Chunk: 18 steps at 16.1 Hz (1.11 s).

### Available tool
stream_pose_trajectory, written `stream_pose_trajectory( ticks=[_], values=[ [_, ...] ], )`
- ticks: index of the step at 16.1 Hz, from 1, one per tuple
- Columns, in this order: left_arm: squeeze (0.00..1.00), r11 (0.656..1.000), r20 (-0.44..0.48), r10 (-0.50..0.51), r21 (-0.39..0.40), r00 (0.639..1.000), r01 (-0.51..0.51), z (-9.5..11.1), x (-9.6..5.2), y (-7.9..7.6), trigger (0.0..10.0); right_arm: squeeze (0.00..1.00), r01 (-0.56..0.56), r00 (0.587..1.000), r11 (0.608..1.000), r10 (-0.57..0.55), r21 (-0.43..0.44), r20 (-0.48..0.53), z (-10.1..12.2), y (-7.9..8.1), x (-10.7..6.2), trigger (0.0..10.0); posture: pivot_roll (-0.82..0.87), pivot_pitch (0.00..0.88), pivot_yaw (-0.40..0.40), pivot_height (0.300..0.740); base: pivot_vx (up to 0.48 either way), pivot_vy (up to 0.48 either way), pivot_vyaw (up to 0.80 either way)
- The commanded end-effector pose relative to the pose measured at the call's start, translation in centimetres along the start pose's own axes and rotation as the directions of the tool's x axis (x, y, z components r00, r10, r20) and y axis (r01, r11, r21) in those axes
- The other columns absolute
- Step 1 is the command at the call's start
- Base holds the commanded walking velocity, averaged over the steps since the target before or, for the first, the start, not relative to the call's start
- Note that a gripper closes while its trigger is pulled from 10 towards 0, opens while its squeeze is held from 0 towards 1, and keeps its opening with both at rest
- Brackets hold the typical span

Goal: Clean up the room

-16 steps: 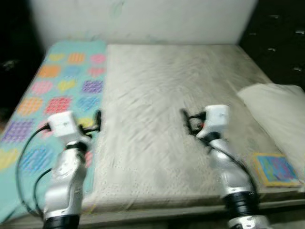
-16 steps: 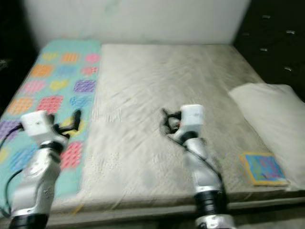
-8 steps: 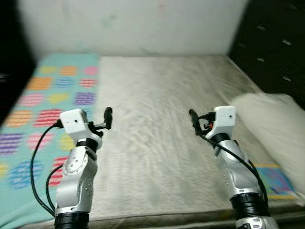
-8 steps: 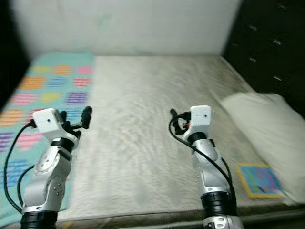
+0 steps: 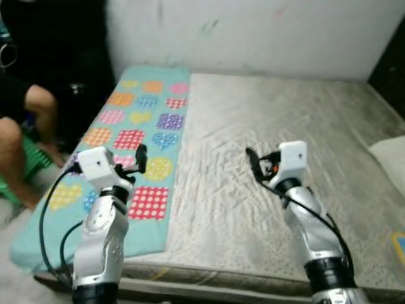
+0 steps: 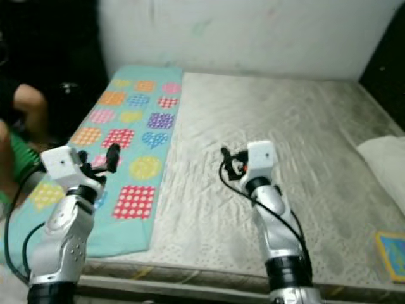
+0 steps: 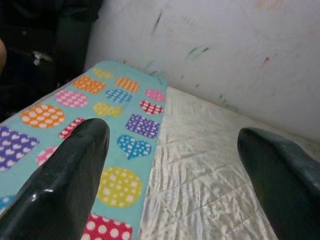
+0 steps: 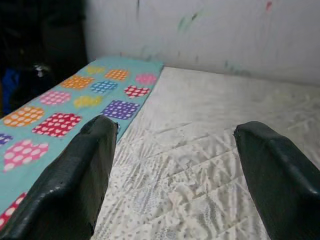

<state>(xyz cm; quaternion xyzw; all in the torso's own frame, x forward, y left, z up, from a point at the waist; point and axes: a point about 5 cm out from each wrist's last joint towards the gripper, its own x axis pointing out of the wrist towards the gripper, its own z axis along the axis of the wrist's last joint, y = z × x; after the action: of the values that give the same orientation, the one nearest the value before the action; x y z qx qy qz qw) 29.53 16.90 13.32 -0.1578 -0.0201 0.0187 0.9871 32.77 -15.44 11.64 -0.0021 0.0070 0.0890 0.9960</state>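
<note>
From the head cameras, robot stands at the near edge of a bare mattress [image 5: 272, 126], both arms raised over it, nothing in either. Left gripper [image 5: 140, 159] hovers above the teal patchwork blanket [image 5: 136, 136], which lies flat along the mattress's left side; right gripper [image 5: 254, 166] hangs over bare quilted surface near the middle. White pillow [image 5: 389, 155] sits at the far right edge, and a small colourful book or card [image 6: 391, 252] lies at the near right corner. A person's legs [image 5: 25, 136] show at far left, beside the bed. Left wrist view: both fingers [image 7: 65, 185] spread wide, empty, blanket and stained wall [image 7: 240, 55] beyond. Right wrist view: fingers [image 8: 75, 185] likewise spread wide, empty, looking across the mattress toward the blanket. My read: tidy-up barely started on this bed. Blanket unfolded, pillow off to the side, book loose. Nothing picked yet; the blanket looks like the likely next target, being nearest the left gripper.
</note>
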Motion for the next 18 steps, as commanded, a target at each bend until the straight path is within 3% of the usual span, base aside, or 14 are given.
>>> stream_pose_trajectory(
  ticks=[1, 5, 14, 18],
  values=[
    [0.0, 1.0, 0.0, 0.007, 0.005, 1.0, -0.007, 0.24, 0.14, 0.18, 10.0, 0.0, -0.009, 1.0, 1.0, 0.009, 0.004, 0.015, 0.52, 0.19, 0.2, 10.0, -0.04, 0.0, -0.031, 0.74, 0.0, 0.48, 0.0],
    [0.0, 1.0, 0.015, 0.013, -0.008, 1.0, -0.013, 0.34, 0.0, 0.27, 10.0, 0.0, -0.022, 1.0, 1.0, 0.022, 0.004, 0.003, 0.31, 0.32, 0.19, 10.0, -0.04, 0.0, -0.032, 0.74, 0.0, 0.449, 0.0],
    [0.0, 0.998, 0.043, -0.055, -0.021, 0.998, 0.056, 0.77, -0.18, -0.4, 10.0, 0.0, -0.02, 1.0, 1.0, 0.02, 0.008, -0.003, 0.27, 0.23, 0.08, 10.0, -0.04, 0.0, -0.029, 0.74, 0.0, 0.0, 0.0],
    [0.0, 0.996, 0.056, -0.077, -0.035, 0.995, 0.079, 0.98, -0.29, -0.62, 10.0, 0.0, -0.017, 1.0, 1.0, 0.017, 0.002, -0.005, 0.28, 0.15, 0.09, 10.0, -0.05, 0.0, -0.028, 0.74, 0.369, 0.0, 0.0]
  ],
)
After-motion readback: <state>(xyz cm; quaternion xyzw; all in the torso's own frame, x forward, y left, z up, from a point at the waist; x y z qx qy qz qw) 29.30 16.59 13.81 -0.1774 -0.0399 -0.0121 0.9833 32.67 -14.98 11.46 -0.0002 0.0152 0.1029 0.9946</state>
